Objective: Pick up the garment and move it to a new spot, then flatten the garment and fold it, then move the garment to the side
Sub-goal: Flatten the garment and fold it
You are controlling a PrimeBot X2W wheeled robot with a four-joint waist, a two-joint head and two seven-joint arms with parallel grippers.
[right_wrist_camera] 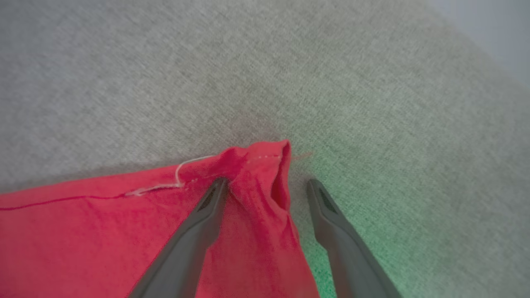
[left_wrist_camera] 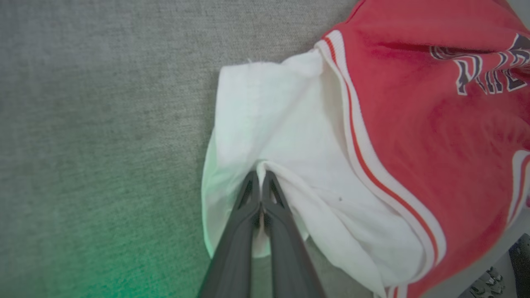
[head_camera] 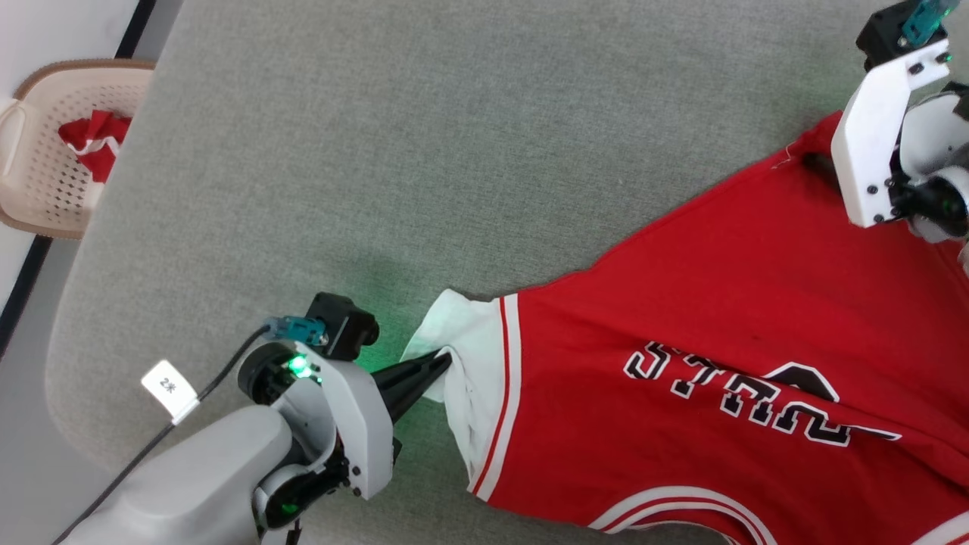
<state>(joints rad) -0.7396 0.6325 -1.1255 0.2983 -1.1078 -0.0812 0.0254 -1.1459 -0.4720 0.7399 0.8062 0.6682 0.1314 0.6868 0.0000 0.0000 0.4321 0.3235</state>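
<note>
Garment (head_camera: 681, 318) lies spread on the grey padded table (head_camera: 378, 151), toward the robot's right and near side. It runs off the right and bottom edges of the head view. Chest faces up, black white-outlined letters (head_camera: 757, 393) visible. Red body mostly flat, with a few creases.

Left gripper (head_camera: 443, 362): fingers pressed together, pinching a fold at the edge of the white sleeve (head_camera: 469, 341). Left wrist view confirms this. The fingertips (left_wrist_camera: 256, 182) meet with white cloth caught between them, and the sleeve bunches up around the pinch. The striped trim (left_wrist_camera: 356, 136) sits just past it.

Right gripper (right_wrist_camera: 267, 182): jaws spread wide, nothing held. It is at the far red corner of the hem. One finger is over the red fabric and the other over bare grey table, with the folded corner standing up between them. A loose pale thread (right_wrist_camera: 182, 174) shows along the hem stitching. Cannot tell whether either finger touches the cloth.

Green light from both wrists falls on the table.

Off the table on the robot's left is a beige plastic basket (head_camera: 30, 204) holding red-and-white cloth (head_camera: 95, 144).
</note>
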